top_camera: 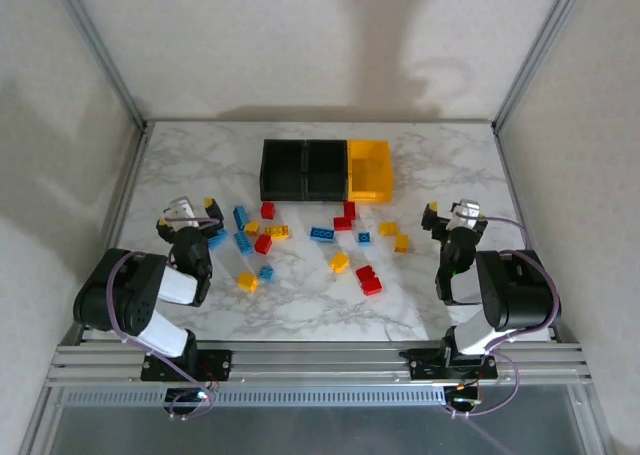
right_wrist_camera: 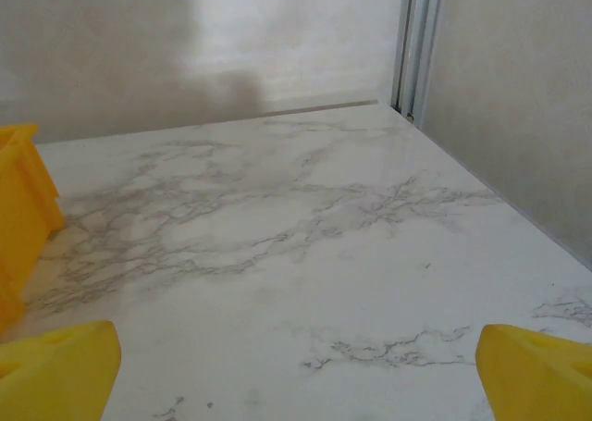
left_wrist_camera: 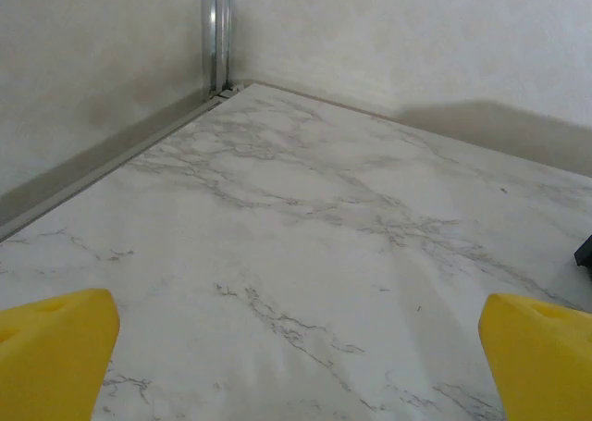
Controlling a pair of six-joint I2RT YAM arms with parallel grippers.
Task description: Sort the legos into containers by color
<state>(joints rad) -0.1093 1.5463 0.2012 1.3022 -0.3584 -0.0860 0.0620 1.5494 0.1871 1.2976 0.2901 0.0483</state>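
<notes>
The left tool [top_camera: 187, 213] and right tool [top_camera: 455, 215] are both spread wide, pinching nothing, low over the marble counter [top_camera: 300, 305]. Red, blue and yellow legos [top_camera: 322, 234] lie scattered between them. Farther ahead stand two black bins [top_camera: 285, 189] joined to a yellow bin [top_camera: 368, 187], which is nearest the right tool.
</notes>
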